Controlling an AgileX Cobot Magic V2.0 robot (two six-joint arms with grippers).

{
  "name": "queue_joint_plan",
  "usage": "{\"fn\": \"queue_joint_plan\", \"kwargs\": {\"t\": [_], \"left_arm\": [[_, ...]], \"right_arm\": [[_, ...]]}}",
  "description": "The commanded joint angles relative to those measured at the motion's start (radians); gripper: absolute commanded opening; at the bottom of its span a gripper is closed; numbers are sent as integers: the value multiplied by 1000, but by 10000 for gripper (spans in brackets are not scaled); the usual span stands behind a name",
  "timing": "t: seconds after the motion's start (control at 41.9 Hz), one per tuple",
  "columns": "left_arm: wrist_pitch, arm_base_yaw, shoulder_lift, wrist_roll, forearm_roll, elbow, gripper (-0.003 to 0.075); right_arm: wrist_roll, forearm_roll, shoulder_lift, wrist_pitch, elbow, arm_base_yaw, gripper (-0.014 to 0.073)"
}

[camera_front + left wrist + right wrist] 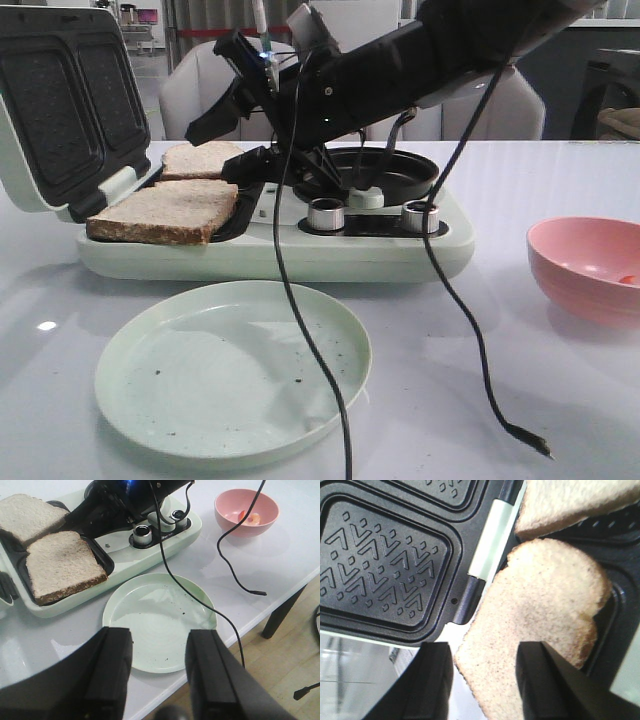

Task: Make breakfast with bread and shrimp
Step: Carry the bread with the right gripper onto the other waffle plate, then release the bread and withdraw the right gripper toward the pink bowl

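Note:
Two slices of bread lie in the open sandwich maker (270,255): a near slice (170,212) and a far slice (200,158). My right gripper (225,148) reaches across the machine and hangs open just above the slices. In the right wrist view its jaws (485,680) stand apart on either side of a corner of the near slice (545,610), with nothing held. The shrimp (252,517) lies in the pink bowl (222,500). My left gripper (159,650) is open and empty above the pale green plate (150,605); it is out of the front view.
The maker's lid (60,100) stands open at the left. Two silver knobs (325,213) and a round black pan (390,170) sit on its right half. Black cables (300,330) hang from the right arm over the plate (230,370). The pink bowl (590,265) is at the right.

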Motion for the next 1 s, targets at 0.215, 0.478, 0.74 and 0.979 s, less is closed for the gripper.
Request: {"fn": "queue_joint_plan", "kwargs": {"t": [0.215, 0.478, 0.74, 0.979], "left_arm": [[-76, -6, -1, 1, 17, -28, 328], [-76, -6, -1, 1, 17, -28, 328], [-76, -6, -1, 1, 17, -28, 328], [-76, -6, -1, 1, 21, -28, 328]], "right_arm": [[128, -415, -305, 11, -37, -34, 392], [489, -986, -551, 100, 6, -33, 392], [689, -1300, -789, 98, 270, -33, 392], [692, -1312, -989, 27, 557, -33, 392]]}}
